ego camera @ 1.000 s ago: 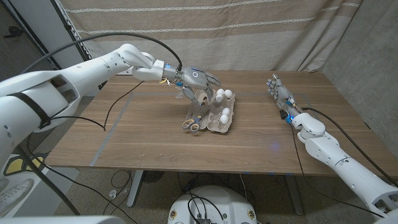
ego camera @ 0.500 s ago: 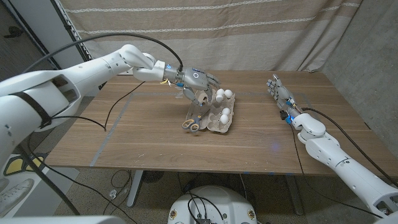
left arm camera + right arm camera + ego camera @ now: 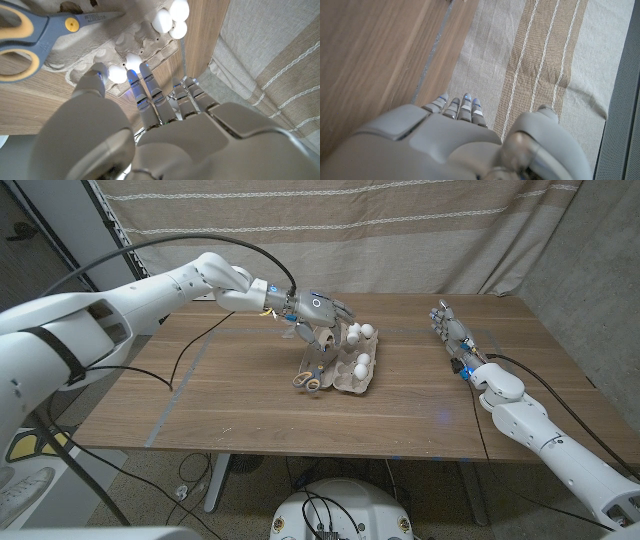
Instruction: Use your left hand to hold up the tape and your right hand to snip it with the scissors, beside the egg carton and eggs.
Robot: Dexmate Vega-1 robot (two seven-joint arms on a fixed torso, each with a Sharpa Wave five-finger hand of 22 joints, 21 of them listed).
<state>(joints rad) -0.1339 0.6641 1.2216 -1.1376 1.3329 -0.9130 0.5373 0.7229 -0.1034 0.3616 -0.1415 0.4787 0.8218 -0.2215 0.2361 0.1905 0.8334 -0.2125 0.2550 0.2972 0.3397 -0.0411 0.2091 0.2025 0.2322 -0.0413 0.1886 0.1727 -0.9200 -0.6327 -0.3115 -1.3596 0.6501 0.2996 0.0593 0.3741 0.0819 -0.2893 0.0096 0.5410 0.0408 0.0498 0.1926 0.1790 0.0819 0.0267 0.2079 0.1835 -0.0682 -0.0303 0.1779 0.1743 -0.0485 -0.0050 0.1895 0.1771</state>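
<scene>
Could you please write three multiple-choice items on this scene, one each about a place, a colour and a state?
1. Where are the scissors?
A. In the right hand
B. In the egg carton's open lid, on the left arm's side
C. At the table's far right corner

2. What colour are the eggs?
A. Brown
B. Speckled blue
C. White

3. What is the right hand doing?
A. Holding nothing, fingers stretched out
B. Gripping the scissors
C. Pressing on the carton

Answers:
1 B: the head view shows the scissors lying in the egg carton's open lid.
2 C: the eggs show plain white in the carton.
3 A: the right hand is over the table's right side, well apart from the scissors and the carton, with nothing in it.
</scene>
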